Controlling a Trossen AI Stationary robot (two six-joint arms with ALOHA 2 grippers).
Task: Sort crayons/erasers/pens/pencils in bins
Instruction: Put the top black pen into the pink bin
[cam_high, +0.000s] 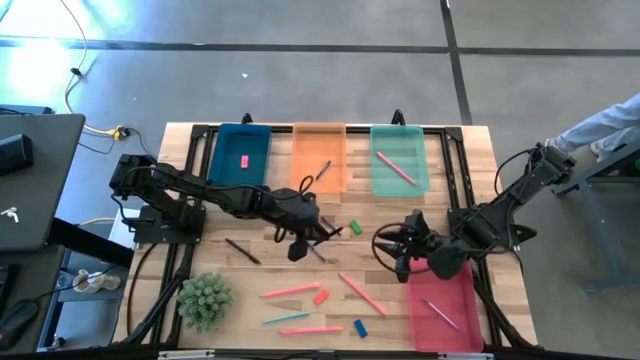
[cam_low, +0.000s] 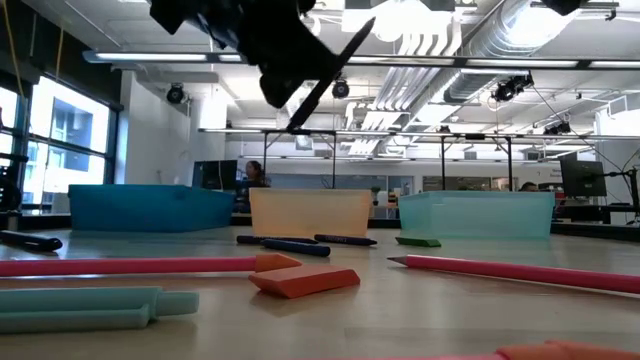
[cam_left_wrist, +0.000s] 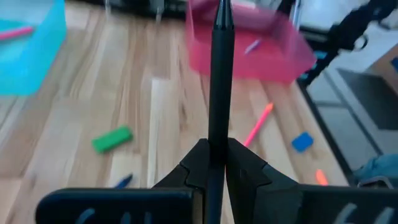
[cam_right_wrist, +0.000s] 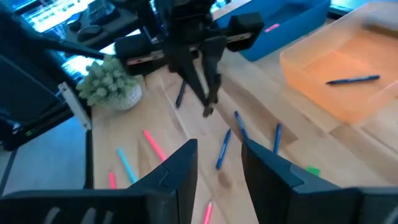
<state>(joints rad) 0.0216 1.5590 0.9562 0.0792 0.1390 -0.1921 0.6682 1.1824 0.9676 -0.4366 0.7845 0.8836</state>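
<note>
My left gripper (cam_high: 303, 243) hangs over the middle of the table, shut on a slim dark pen (cam_left_wrist: 219, 93); the low view shows the pen (cam_low: 330, 75) high above the tabletop. My right gripper (cam_right_wrist: 217, 158) waits open and holds nothing, beside the red-pink bin (cam_high: 445, 310). Along the far edge stand the blue bin (cam_high: 225, 170) with a pink eraser, the orange bin (cam_high: 305, 165) with a pen (cam_right_wrist: 354, 79), and the teal bin (cam_high: 420, 175) with a pink pencil. Dark blue pens, a green eraser (cam_high: 355, 228) and a black pen (cam_high: 243, 252) lie flat on the wood. My left gripper pinches the pen's shaft (cam_left_wrist: 216, 146) between its two fingers (cam_left_wrist: 196, 165). The pen lies across the fingers, and its ends jut out on both sides. It is lifted clear of the table and slanted (cam_low: 345, 55).
Near the front edge lie pink pencils (cam_high: 290, 291), a light blue pencil (cam_high: 287, 318), an orange eraser (cam_high: 321, 296) and a blue eraser (cam_high: 360, 327). A small potted plant (cam_high: 205, 300) stands at the front left. A person's trouser legs show beyond the table's right side.
</note>
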